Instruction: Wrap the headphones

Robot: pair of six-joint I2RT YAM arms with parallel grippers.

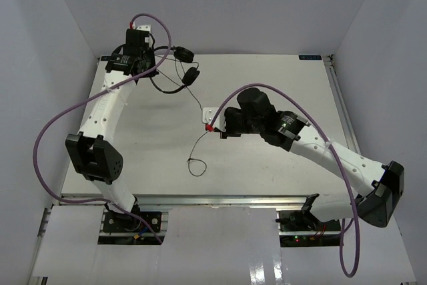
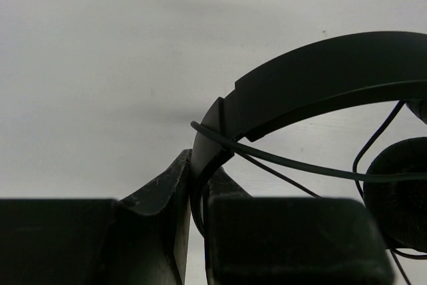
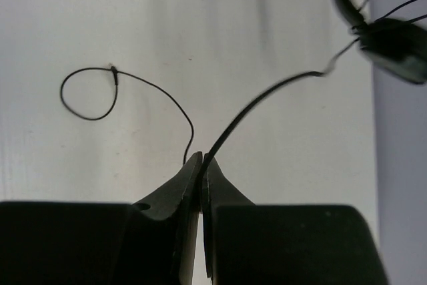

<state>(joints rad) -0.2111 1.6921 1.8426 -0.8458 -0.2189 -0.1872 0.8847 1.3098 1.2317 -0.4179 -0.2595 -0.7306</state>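
Observation:
The black headphones (image 1: pixel 181 65) hang at the back left, above the table. My left gripper (image 1: pixel 145 65) is shut on the thin headband (image 2: pixel 320 71), gripping it near its middle (image 2: pixel 197 171). One earcup (image 2: pixel 400 191) shows at the right of the left wrist view. The thin black cord (image 1: pixel 200 106) runs from the headphones down to my right gripper (image 1: pixel 213 127), which is shut on it (image 3: pixel 201 161). Past the jaws the cord (image 3: pixel 267 95) rises toward an earcup (image 3: pixel 397 41). The loose tail ends in a small loop (image 3: pixel 87 95) on the table (image 1: pixel 195 167).
The white table (image 1: pixel 280 85) has a raised rail (image 1: pixel 343 118) along its right edge and white walls on three sides. Thick purple robot cables (image 1: pixel 53 131) loop beside both arms. The right arm (image 1: pixel 333 155) stretches across the table's right half.

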